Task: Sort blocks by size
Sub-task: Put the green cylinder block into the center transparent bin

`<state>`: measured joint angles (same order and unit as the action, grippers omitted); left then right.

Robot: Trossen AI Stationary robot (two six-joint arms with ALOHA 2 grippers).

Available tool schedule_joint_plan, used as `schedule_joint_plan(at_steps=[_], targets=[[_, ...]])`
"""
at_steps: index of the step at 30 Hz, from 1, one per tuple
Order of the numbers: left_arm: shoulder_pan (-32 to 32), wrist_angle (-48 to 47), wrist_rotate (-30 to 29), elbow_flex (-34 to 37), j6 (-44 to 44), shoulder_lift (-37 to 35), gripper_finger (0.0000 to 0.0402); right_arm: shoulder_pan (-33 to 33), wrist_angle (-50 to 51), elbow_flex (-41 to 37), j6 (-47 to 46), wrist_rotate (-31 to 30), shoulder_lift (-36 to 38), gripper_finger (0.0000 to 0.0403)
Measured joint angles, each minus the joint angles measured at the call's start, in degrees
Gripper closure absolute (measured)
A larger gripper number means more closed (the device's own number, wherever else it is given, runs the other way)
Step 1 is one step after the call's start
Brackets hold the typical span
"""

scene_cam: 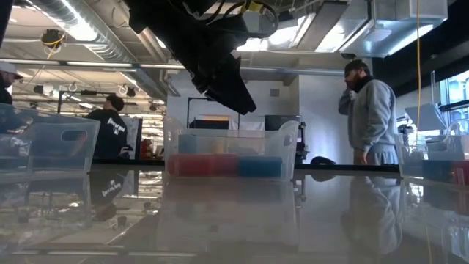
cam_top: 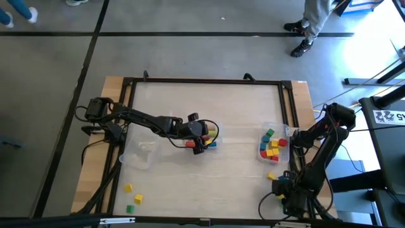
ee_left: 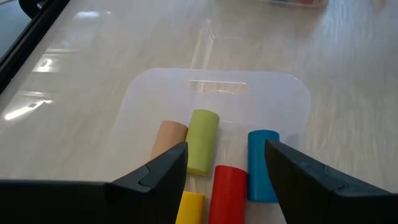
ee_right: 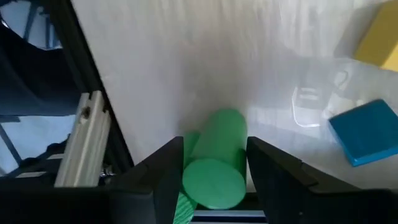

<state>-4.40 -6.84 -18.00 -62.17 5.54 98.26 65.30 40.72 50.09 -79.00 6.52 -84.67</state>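
left arm: reaches from the table's left edge toward the middle, elbow low, wrist bent down over the middle bin (cam_top: pixel 212 138)
left gripper (ee_left: pixel 225 168): fingers part open, nothing between them, hanging just above the cylinders in that bin
middle bin contents: short cylinders lying on their sides, smooth painted wood: tan cylinder (ee_left: pixel 169 138), yellow-green cylinder (ee_left: pixel 202 140), blue cylinder (ee_left: pixel 262 163), red cylinder (ee_left: pixel 227 190), plus part of a yellow piece (ee_left: pixel 191 205) at the frame edge
middle bin material: clear plastic, rounded corners, glossy; in the low view its walls show red and blue pieces along the bottom
right arm: folded back at the table's near right corner, wrist low beside the frame rail
right gripper (ee_right: pixel 214 171): fingers part open around a green cylinder (ee_right: pixel 217 163), matte round end face toward the camera
near right gripper: blue block (ee_right: pixel 365 130), flat-faced, sharp edges, and a yellow block (ee_right: pixel 378 38), both loose on the table
right bin (cam_top: pixel 284 157): clear plastic, holds a heap of mixed cubes, red, yellow, green, blue
left bin (cam_top: pixel 140 154): clear plastic, near the left arm; contents cannot be made out
loose blocks: yellow cube (cam_top: pixel 128 187), yellow cube (cam_top: pixel 138 198) and green cube (cam_top: pixel 130 208) near the front left corner; a few more yellow pieces near the right arm's base
table (cam_top: pixel 234 114): pale wood grain, slightly shiny, black frame around it
room: person (scene_cam: pixel 370 110) in grey standing beyond the table
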Motion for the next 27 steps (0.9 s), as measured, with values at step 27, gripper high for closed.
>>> schedule_joint_plan(at_steps=[27], targets=[[0.00,0.05,0.01,0.00,0.00,0.02,0.0192,-0.07,4.84,0.00,4.28,10.21,-2.73,0.0221]])
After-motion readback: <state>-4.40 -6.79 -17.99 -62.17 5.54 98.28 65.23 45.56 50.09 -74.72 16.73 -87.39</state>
